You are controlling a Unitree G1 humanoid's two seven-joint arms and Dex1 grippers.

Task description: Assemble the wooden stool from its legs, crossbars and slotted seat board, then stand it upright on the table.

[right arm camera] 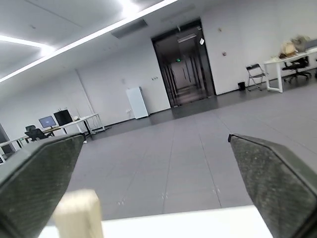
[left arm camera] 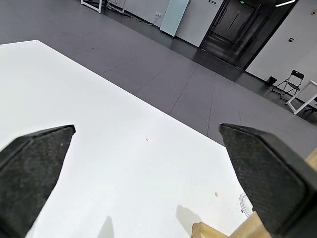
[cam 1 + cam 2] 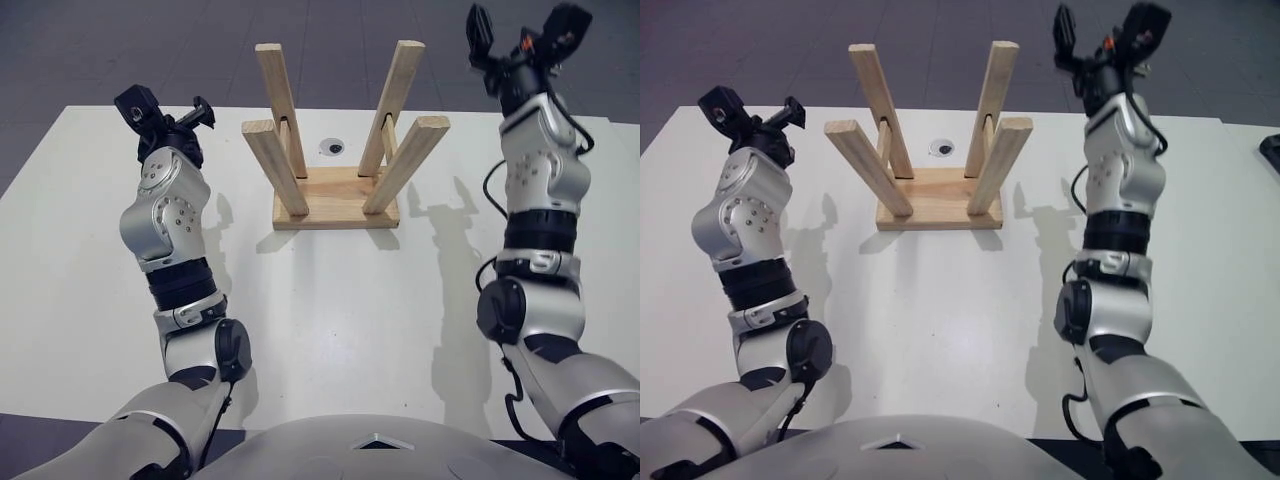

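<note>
On the bench (image 3: 330,330) the wooden stool (image 3: 340,188) stands inverted between the two arms, seat board (image 3: 336,214) down and its four legs (image 3: 278,165) splaying upward. The left gripper (image 3: 170,108), fingers spread wide, is nearer, just beside the near-left leg's top. The right gripper (image 3: 522,32), fingers equally wide, hangs higher, outside the right legs.

Head eyes: looking forward and down from above, both sharing the table (image 3: 320,330) with the stool (image 3: 335,205) at 12 o'clock.
Left wrist: looking low and close across the table.
Right wrist: looking level into the room.
</note>
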